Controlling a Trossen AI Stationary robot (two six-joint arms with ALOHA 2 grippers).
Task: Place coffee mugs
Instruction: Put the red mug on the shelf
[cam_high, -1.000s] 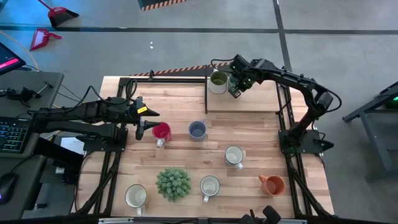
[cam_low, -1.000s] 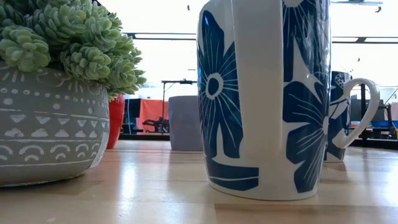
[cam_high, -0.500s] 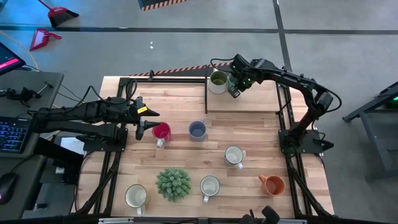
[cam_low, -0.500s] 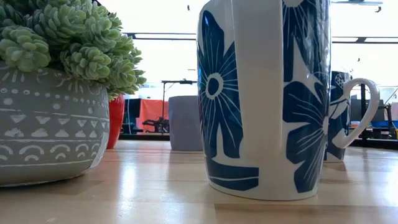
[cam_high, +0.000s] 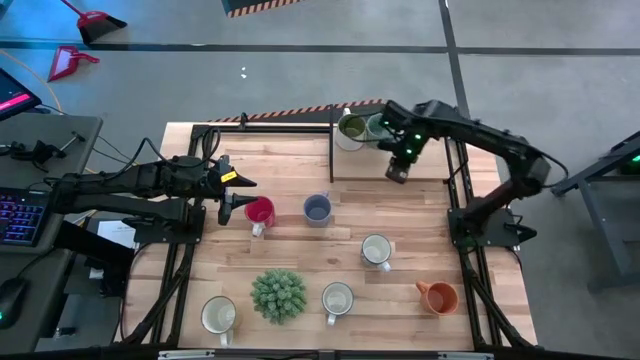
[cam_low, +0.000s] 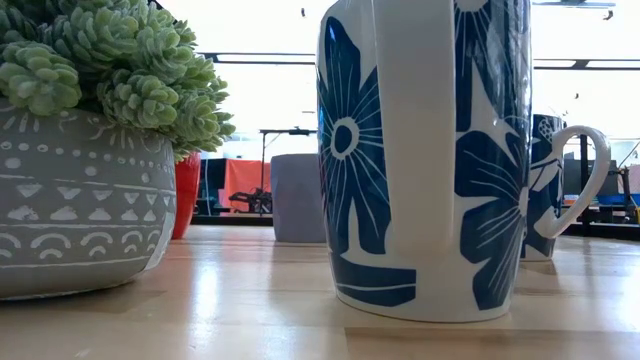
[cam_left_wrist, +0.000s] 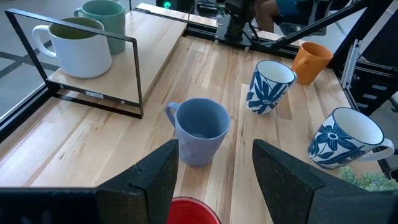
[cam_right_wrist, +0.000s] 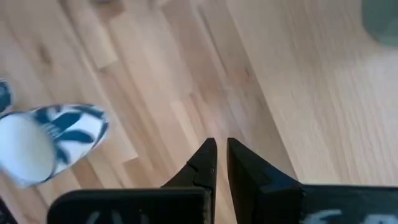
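On the raised wooden shelf (cam_high: 385, 160) at the far side stand a white mug with an olive inside (cam_high: 350, 129) and a teal mug (cam_high: 377, 124). My right gripper (cam_high: 398, 171) hangs shut over the shelf's near part, pointing down, with nothing in it (cam_right_wrist: 221, 155). On the table stand a red mug (cam_high: 259, 211), a blue-grey mug (cam_high: 317, 209), three white flowered mugs (cam_high: 376, 250) (cam_high: 337, 298) (cam_high: 219, 315) and an orange mug (cam_high: 438, 296). My left gripper (cam_high: 229, 201) waits open just left of the red mug (cam_left_wrist: 193, 213), not touching it.
A spiky green plant in a grey pot (cam_high: 278, 295) stands near the front, between two flowered mugs. The shelf has a thin dark frame (cam_left_wrist: 134, 74) on its left edge. Bare wood lies between the shelf and the blue-grey mug (cam_left_wrist: 199, 130).
My right gripper has drawn back from the teal mug toward the table's near and right edges, risen a little, and tipped to point more steeply down. The teal mug stays standing on the shelf beside the olive one.
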